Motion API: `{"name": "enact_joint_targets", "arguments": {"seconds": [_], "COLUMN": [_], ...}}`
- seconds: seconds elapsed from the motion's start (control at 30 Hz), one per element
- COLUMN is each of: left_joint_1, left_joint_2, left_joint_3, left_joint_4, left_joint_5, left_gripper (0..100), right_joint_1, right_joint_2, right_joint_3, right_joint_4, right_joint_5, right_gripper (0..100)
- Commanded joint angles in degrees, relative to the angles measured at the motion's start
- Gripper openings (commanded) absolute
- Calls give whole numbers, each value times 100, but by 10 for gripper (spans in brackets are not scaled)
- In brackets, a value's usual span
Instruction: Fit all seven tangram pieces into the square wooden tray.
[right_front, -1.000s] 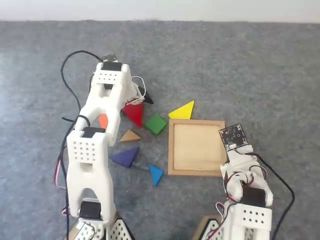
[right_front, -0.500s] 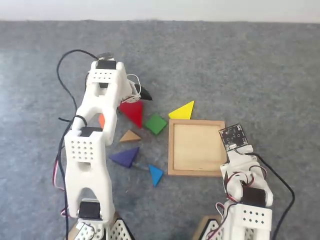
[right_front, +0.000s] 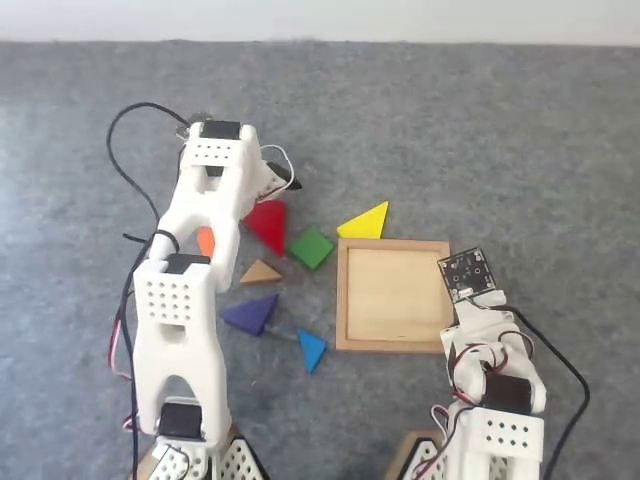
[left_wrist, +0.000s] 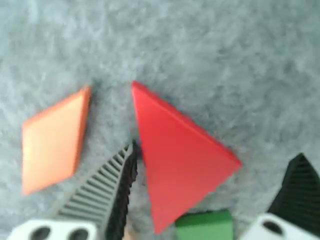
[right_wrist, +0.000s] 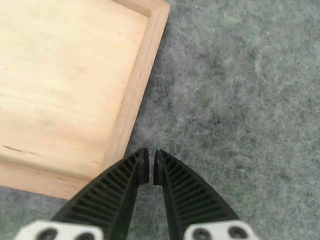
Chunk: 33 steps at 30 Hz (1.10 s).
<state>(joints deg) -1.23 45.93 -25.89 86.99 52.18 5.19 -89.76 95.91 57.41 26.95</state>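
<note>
Against the mottled grey table (right_front: 500, 150), the pieces are showing as a red triangle (right_front: 268, 222), an orange parallelogram (right_front: 206, 240), a green square (right_front: 310, 248), a yellow triangle (right_front: 366, 222), a tan triangle (right_front: 260, 272), a purple triangle (right_front: 252, 314) and a blue triangle (right_front: 312, 349). The tray (right_front: 343, 300) is showing pale, faintly grained wood; the left arm (right_front: 180, 300) and the right arm (right_front: 500, 430) are appearing white.

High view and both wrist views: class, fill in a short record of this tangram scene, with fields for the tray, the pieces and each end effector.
tray: square wooden tray, empty
pieces on carpet: red triangle, green square, yellow triangle, orange parallelogram, tan triangle, purple triangle, blue triangle
left end effector: open, flanking red triangle
right end effector: shut, beside tray corner
</note>
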Motion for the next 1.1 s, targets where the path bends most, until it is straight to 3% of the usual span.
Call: {"name": "enact_joint_targets", "arguments": {"seconds": [0.0, 0.37, 1.07], "left_joint_1": [264, -123, 88], "left_joint_2": [202, 589, 589], "left_joint_3": [-259, -725, -497], "left_joint_4": [176, 1046, 1055], "left_joint_5": [527, 519, 510], "left_gripper": [430, 433, 400], "right_joint_1": [4, 4, 4], "right_joint_2": [-66, -66, -66], "right_joint_3": [97, 97, 97], "right_joint_4": [-110, -110, -110], "right_joint_5": [-18, -18, -18], "right_gripper": [39, 39, 39]}}
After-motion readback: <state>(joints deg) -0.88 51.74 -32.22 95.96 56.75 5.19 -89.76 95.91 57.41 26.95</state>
